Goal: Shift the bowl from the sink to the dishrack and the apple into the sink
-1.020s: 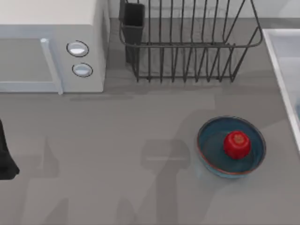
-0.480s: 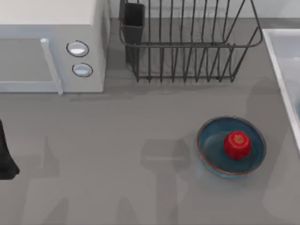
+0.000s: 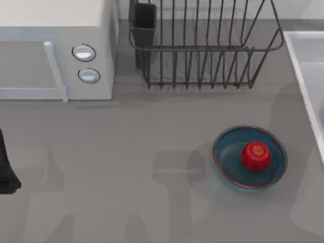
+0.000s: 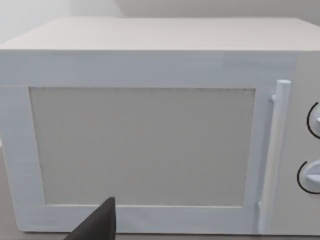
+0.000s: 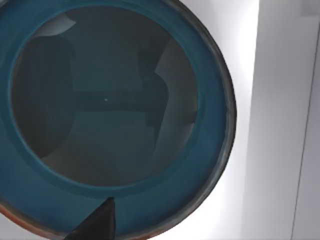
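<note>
The bowl (image 5: 107, 115), deep blue with a rust-red rim, sits empty in the white sink (image 5: 240, 75), seen from straight above. A dark part of my right gripper (image 5: 97, 225) hangs over its rim. In the top view the sink (image 3: 304, 66) runs along the right edge. Its twin blue bowl (image 3: 228, 162) stands on the counter right of centre, with the red apple (image 3: 255, 156) inside it. The dark wire dishrack (image 3: 202, 50) with its black utensil cup (image 3: 144, 23) stands at the back. My left gripper (image 4: 97, 222) is parked in front of the microwave.
A white microwave (image 3: 55, 50) with two knobs fills the back left, and its door (image 4: 145, 145) faces the left wrist camera. The left arm (image 3: 5, 167) shows dark at the counter's left edge. Bare grey counter lies between the microwave and the twin bowl.
A soft shadow still lies over the counter's right side beside the sink and down toward the front right corner. Both bowls, the apple and the left arm have stayed put.
</note>
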Controlling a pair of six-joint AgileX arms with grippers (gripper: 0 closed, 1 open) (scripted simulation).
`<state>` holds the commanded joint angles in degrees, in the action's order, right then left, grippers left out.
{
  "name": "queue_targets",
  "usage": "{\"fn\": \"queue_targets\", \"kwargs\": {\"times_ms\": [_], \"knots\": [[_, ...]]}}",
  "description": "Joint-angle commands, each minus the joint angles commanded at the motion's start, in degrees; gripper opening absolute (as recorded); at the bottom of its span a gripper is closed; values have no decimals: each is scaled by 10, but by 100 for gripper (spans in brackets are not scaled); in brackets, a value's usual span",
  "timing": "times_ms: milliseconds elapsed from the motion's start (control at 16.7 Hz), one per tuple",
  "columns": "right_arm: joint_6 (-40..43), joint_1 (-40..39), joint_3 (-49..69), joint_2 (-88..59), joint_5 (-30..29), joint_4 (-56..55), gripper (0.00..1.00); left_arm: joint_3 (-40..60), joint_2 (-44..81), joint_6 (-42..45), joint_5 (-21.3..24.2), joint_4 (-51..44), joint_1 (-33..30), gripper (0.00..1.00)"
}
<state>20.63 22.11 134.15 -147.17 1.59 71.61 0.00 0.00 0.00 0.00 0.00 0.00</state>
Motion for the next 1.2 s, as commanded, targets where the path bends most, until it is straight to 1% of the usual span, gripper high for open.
{"fn": "queue_targets", "kwargs": {"times_ms": [240, 660, 960, 1200], "knots": [[-2, -3, -12, -10, 0, -22, 100, 0, 0, 0, 0, 0, 0, 100], [-5, -4, -71, -75, -1, -147, 100, 0, 0, 0, 0, 0, 0, 100], [-5, -4, -75, -79, -2, -154, 100, 0, 0, 0, 0, 0, 0, 100], [-5, -4, -75, -79, -2, -154, 70, 0, 0, 0, 0, 0, 0, 100]]}}
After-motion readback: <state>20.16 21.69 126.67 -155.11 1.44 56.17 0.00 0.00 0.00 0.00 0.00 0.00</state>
